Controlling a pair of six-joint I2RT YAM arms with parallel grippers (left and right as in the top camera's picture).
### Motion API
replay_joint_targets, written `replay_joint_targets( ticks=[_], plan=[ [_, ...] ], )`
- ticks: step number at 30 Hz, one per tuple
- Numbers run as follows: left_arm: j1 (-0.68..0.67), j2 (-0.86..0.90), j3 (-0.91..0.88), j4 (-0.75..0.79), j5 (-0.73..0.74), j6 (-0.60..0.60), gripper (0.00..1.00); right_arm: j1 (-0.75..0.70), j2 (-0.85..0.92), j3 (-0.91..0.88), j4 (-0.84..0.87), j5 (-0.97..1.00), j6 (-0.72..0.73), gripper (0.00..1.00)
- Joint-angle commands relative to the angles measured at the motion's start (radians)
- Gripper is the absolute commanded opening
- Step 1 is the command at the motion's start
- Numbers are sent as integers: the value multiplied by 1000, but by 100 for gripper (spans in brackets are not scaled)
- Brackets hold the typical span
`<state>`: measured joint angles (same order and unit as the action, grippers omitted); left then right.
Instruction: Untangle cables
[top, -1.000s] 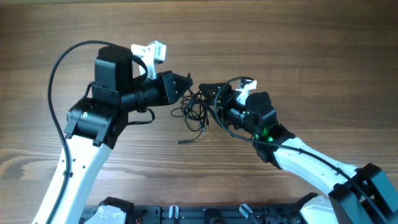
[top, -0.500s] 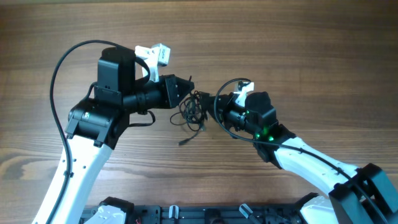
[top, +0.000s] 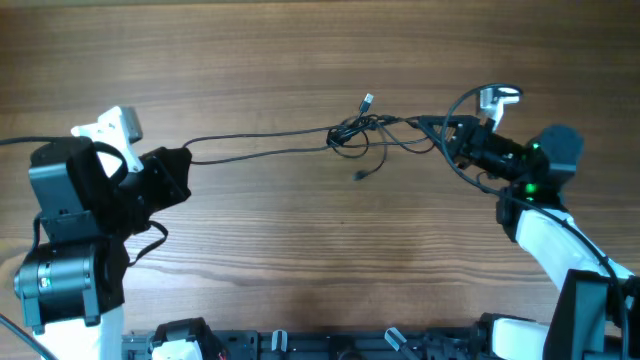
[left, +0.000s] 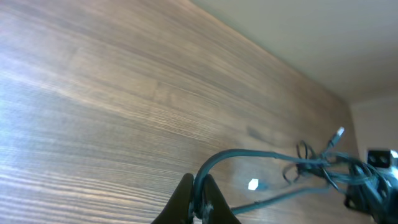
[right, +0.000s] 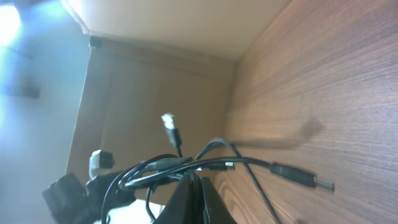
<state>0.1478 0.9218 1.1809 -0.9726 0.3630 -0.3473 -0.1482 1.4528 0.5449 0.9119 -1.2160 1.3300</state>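
The wooden desk (top: 300, 280) lies beneath the whole spread. The left hand (top: 183, 160) sits at the left and the right hand (top: 447, 128) at the far right, well apart. Both are pinched narrow, each holding a strand of the cables (top: 260, 143). These run in a drawn line above the upper middle of the desk, meeting in a small knot (top: 348, 135). One plug (top: 368, 100) sticks up behind the knot and a second plug (top: 360, 176) dangles in front of it.

Pulling harder would likely only cinch the knot. The better move is probably to ease the tension and work a free plug end back through a loop.

A second ago the hands were nearly touching over a loose heap mid-desk. Now they are drawn apart and the heap is stretched thin.
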Motion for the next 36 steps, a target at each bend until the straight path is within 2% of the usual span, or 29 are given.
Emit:
replay_joint_targets(
  ticks=[1, 4, 8, 10, 11, 12, 14, 15, 16, 17, 19, 21, 24, 25, 26, 27, 29, 33, 35, 36],
  plan=[
    [69, 19, 11, -1, -230, -153, 4, -112, 3, 3, 14, 9, 7, 4],
    [72, 56, 11, -5, -198, -268, 4, -116, 4, 3, 11, 0, 8, 4],
    [19, 151, 11, 22, 66, -259, 4, -34, 4, 3, 11, -42, -6, 7],
    [-46, 207, 11, 58, 162, -237, 4, 20, 4, 3, 11, -10, -42, 7],
    [-122, 259, 11, 96, 229, -203, 4, 76, 4, 3, 11, 39, -47, 7],
    [-168, 289, 11, 113, 235, -203, 4, 109, 4, 3, 11, 71, -47, 7],
    [-265, 352, 11, 146, 235, -199, 11, 170, 4, 3, 11, 124, -56, 7],
    [-304, 378, 11, 159, 233, -199, 17, 191, 4, 3, 10, 148, -82, 7],
    [-364, 429, 11, 179, 227, -199, 45, 216, 4, 3, -14, 182, -105, 8],
    [-389, 454, 11, 187, 227, -199, 61, 224, 4, 3, -51, 206, -104, 8],
    [-428, 514, 11, 199, 222, -199, 83, 226, 4, 3, -158, 233, -132, 9],
    [-434, 554, 11, 211, 224, -200, 83, 226, 4, 3, -264, 235, -157, 9],
    [-435, 565, 11, 241, 225, -199, 67, 226, 4, 3, -330, 220, -245, 9],
    [-438, 565, 11, 246, 224, -189, 66, 226, 4, 3, -330, 220, -257, 9],
    [-441, 565, 11, 248, 224, -153, 67, 226, 4, 3, -329, 222, -256, 10],
    [-461, 565, 11, 248, 222, -49, 74, 226, 4, 3, -330, 229, -254, 11],
    [-508, 565, 10, 247, 156, 19, 77, 226, 4, 3, -330, 233, -254, 13],
    [-638, 605, 10, 248, -137, 18, 76, 226, 4, 3, -344, 237, -256, 18],
    [-690, 642, 10, 248, -142, 8, 75, 226, 4, 3, -433, 306, -257, 20],
    [-715, 667, 10, 251, -144, -13, 74, 226, 4, 3, -568, 422, -255, 26]
  ],
)
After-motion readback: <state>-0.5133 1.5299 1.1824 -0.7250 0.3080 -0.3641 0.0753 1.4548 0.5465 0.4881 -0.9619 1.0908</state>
